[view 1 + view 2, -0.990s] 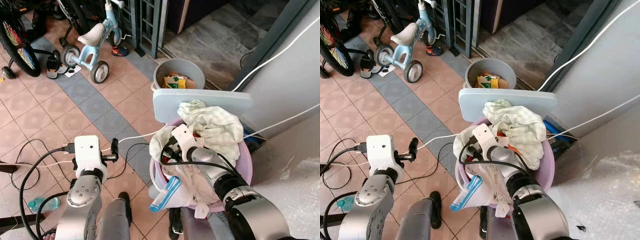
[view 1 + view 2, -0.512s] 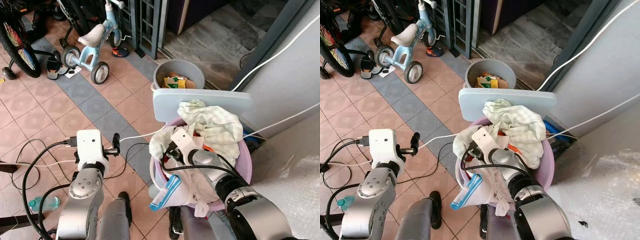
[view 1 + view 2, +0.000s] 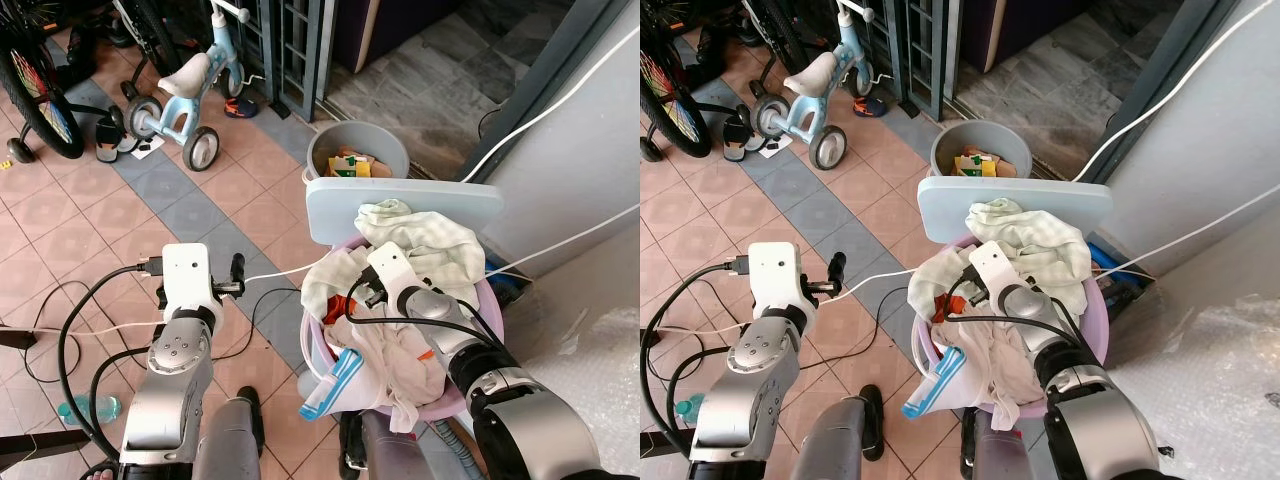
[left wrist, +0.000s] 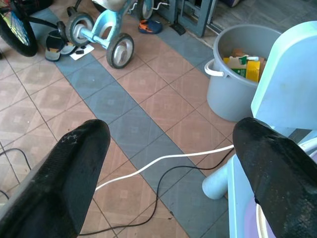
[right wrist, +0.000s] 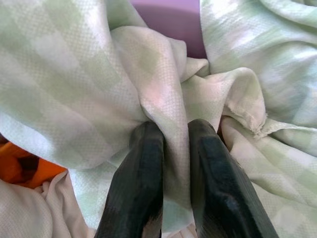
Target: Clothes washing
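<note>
Inside the purple basin (image 3: 492, 330) your right gripper (image 5: 171, 163) pinches a fold of the green checked cloth (image 5: 89, 74); your left gripper (image 4: 168, 163) hangs spread wide.

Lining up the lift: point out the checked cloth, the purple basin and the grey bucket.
checked cloth (image 5: 94, 74): right wrist view, fold beside the fingers.
purple basin (image 3: 490, 330): left eye view, right rim.
grey bucket (image 4: 228, 94): left wrist view, outer wall.

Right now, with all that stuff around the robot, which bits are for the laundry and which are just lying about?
For the washing:
- purple basin
- green checked cloth, pinched between the right gripper fingers
- the other clothes in the basin

Just lying about:
- blue tricycle
- bicycle wheel
- grey bucket of cartons
- cables on the floor
- green bottle
</note>
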